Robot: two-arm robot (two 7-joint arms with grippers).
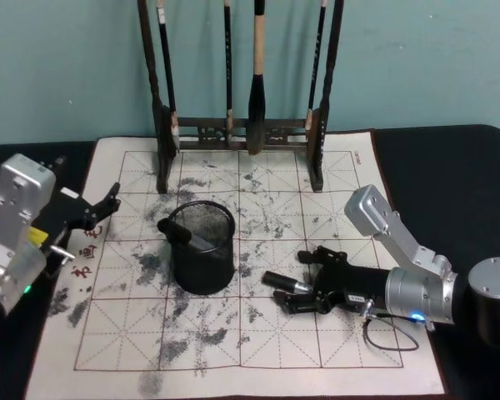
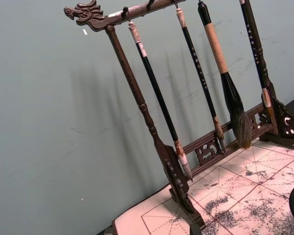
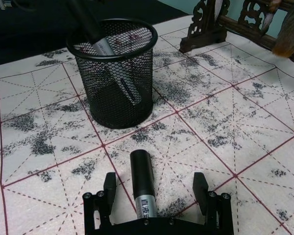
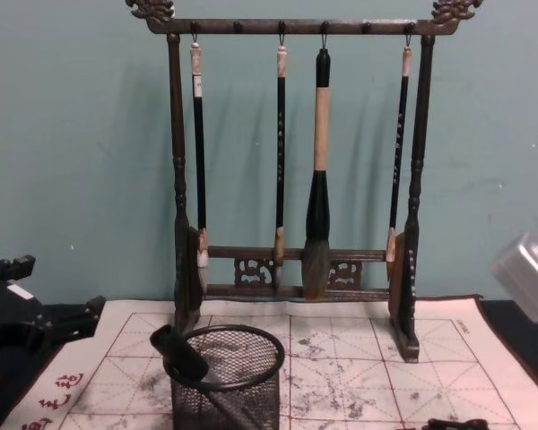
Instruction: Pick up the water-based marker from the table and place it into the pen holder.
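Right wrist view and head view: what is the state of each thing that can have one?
Black wire-mesh pen holder: upright, with one marker inside.
Black-capped marker inside it: capped, leaning on the rim.
Silver-grey marker with black cap: capped, lying on the ink-stained mat.
Right gripper: open, straddling the lying marker.
Left gripper: open, empty, at the mat's left edge.

A black wire-mesh cylindrical pen holder contrasts with an off-white paper practice mat, ruled in a red grid with dashed red diagonals, blotched grey-black, with red characters at its left edge. The stubby water-based marker is black-capped and silver-grey. A dark brown carved wooden brush rack fronts a teal wall.
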